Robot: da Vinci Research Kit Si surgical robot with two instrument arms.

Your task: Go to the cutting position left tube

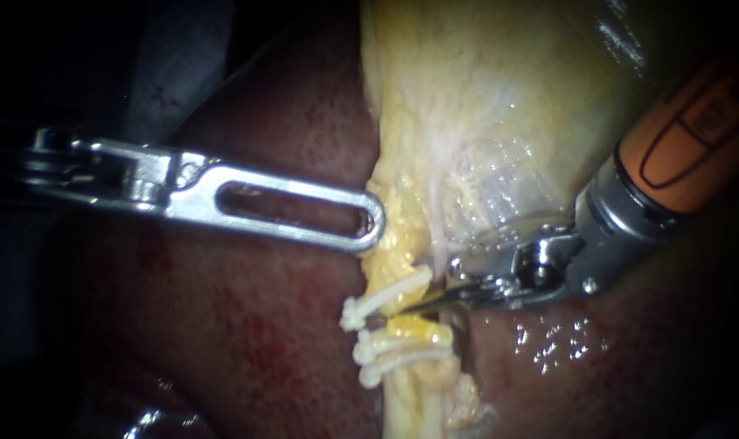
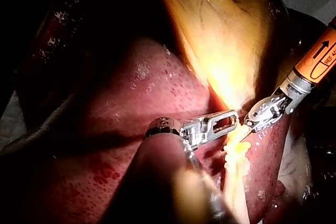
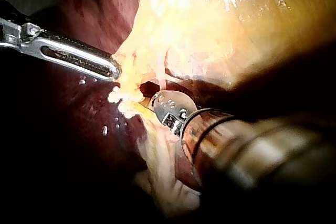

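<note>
A pale yellow tube (image 1: 410, 328) runs down from the gallbladder (image 1: 499, 106) and carries three white clips: one upper clip (image 1: 383, 298) and two lower clips (image 1: 397, 348) close together. My right instrument (image 1: 426, 291), with an orange collar, comes in from the right. Its thin blades stand open at the tube, and the lower blade lies in the gap between the upper clip and the lower pair. My left instrument (image 1: 375, 225), with a slotted jaw, is shut on the gallbladder's edge just above the clips. The left wrist view shows both tips, left instrument (image 2: 233, 120) and right instrument (image 2: 251, 119), meeting at the tube.
Dark red liver (image 1: 247, 325) lies on both sides of the tube. Wet fatty tissue (image 1: 458, 406) trails below the clips. In the right wrist view the left instrument (image 3: 113, 72) sits just beyond my right instrument (image 3: 152, 95).
</note>
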